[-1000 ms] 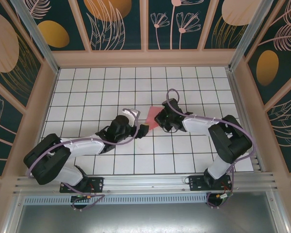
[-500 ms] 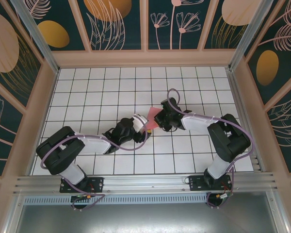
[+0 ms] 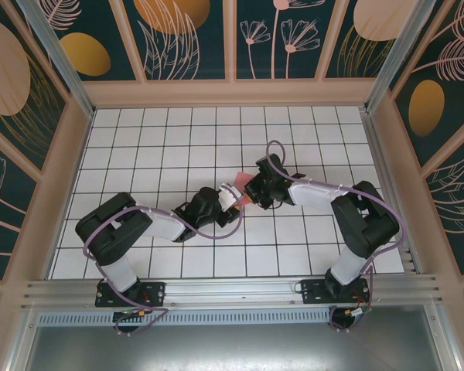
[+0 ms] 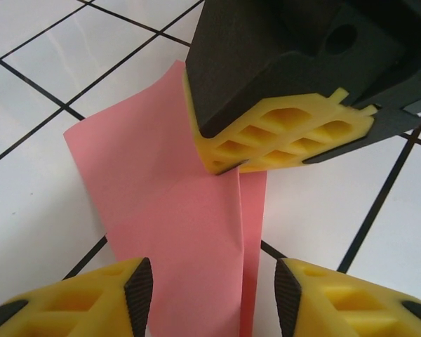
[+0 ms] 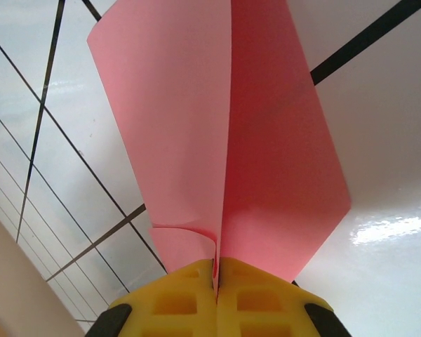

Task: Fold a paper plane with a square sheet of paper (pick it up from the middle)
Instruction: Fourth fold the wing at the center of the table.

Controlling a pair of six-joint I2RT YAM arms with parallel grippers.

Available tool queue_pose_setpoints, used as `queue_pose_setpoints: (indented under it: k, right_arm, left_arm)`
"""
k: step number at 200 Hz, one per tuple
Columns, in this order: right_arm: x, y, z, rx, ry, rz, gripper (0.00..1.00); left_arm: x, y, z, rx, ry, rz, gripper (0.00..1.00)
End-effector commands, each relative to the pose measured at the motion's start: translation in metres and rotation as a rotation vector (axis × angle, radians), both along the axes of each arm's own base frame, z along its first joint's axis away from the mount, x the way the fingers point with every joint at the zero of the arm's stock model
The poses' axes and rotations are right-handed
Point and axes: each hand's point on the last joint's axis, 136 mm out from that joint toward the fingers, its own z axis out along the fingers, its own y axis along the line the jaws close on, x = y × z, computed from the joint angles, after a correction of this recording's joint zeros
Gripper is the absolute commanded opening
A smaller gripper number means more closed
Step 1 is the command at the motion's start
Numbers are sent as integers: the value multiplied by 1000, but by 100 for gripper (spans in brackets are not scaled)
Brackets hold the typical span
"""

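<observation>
creased square sheet of paper, one grip on, another arriving
the sheet stands out ahead of the right pincer, which is clamped tight on its fold, over the desk. the left pincer has slid in since a second ago and narrowed to half-wide (not yet pinching), the sheet's free end between its pads; likely a two-handed crease next.

Paper: lower end off the left wrist frame, top tucked behind the right gripper.
Left gripper: fingers clipped at the bottom edge.
</observation>
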Motion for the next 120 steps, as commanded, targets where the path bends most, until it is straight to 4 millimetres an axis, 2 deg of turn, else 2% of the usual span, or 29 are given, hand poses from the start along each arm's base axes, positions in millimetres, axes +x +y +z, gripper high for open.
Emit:
queue_pose_setpoints:
  k: [1, 60, 87, 120]
  right_arm:
    - [-3, 8, -1, 13, 38, 14, 5]
    - [-6, 12, -1, 41, 56, 44, 12]
    - [-4, 13, 4, 60, 48, 57, 21]
    - [1, 4, 0, 51, 55, 48, 22]
  left_arm:
    - [9, -9, 8, -8, -55, -9, 48]
    - [10, -7, 2, 12, -55, -6, 29]
    - [8, -5, -2, 26, -48, -6, 23]
    - [5, 0, -3, 30, -50, -2, 21]
